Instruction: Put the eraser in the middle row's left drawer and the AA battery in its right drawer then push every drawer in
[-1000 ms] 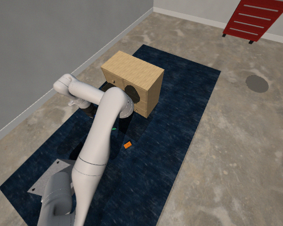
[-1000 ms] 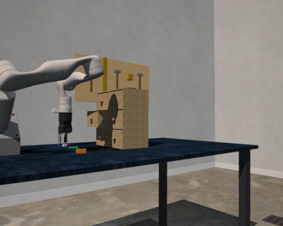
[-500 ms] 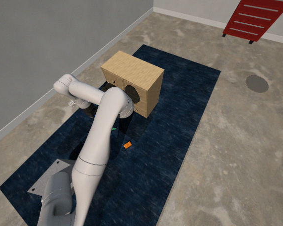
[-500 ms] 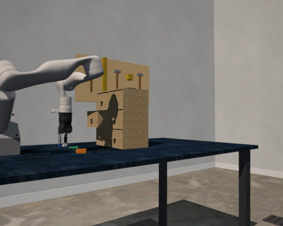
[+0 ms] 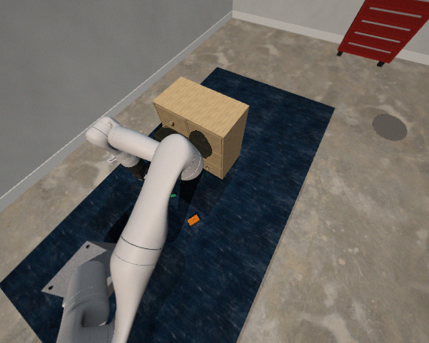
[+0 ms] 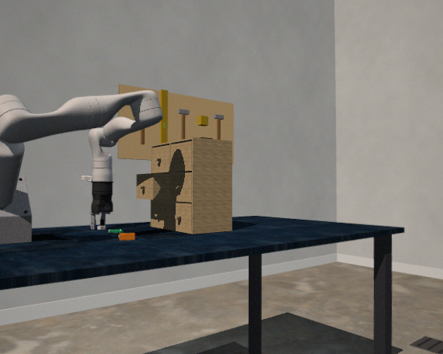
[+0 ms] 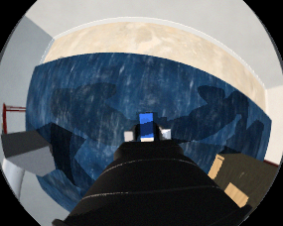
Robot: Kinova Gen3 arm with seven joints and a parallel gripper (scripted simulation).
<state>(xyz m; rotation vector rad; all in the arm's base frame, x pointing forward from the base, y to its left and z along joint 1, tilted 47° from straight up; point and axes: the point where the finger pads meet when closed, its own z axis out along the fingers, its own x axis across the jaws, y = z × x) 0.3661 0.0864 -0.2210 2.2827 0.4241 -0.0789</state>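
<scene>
Apparently the pick-up of the eraser is the step in hand. The end effector (image 6: 96, 226) is hanging straight down with its fingertips at the counter (image 6: 296, 237), fingers standing apart and gripping nothing. In the wrist view a small blue-and-white piece (image 7: 145, 125) is lying right between them. I am taking it for the eraser, though it is too small to be sure.

The green AA battery (image 6: 115, 230) is lying just beside, nearer the small chest (image 6: 211, 182). An orange block (image 6: 127, 236) is sitting next to the battery.

The left drawer of the middle row (image 6: 144, 188) is standing pulled out, seemingly less than half its length and level. The right one is sitting flush.

The next move is calling for a close on the blue-and-white piece, centred so it is not squirting sideways. After that come a straight lift, a carry over the open drawer without touching its front, and a release above it.
</scene>
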